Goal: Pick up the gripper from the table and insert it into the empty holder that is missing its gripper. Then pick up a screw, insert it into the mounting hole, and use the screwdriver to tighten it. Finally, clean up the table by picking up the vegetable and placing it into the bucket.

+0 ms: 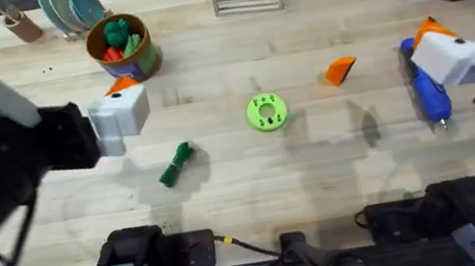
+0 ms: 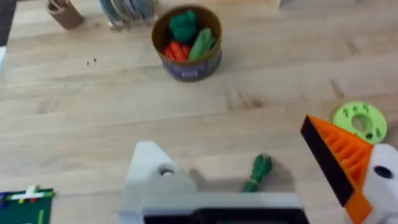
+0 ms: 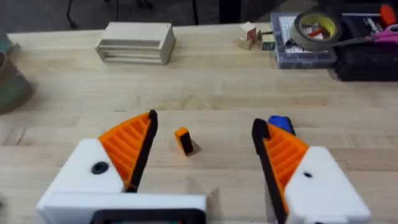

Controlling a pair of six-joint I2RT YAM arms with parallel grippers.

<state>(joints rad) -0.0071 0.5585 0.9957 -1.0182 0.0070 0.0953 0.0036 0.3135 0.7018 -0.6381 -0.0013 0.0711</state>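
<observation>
Evidently step 1 is pending: the gripper (image 1: 340,70), a small orange wedge, is lying untouched on the tabletop (image 1: 320,177) right of centre. The right gripper (image 3: 202,158) is hovering wide open and empty before it, needing to descend and close. The left gripper (image 2: 249,186), open, is lacking 1 pad on its holder (image 2: 152,174).
</observation>
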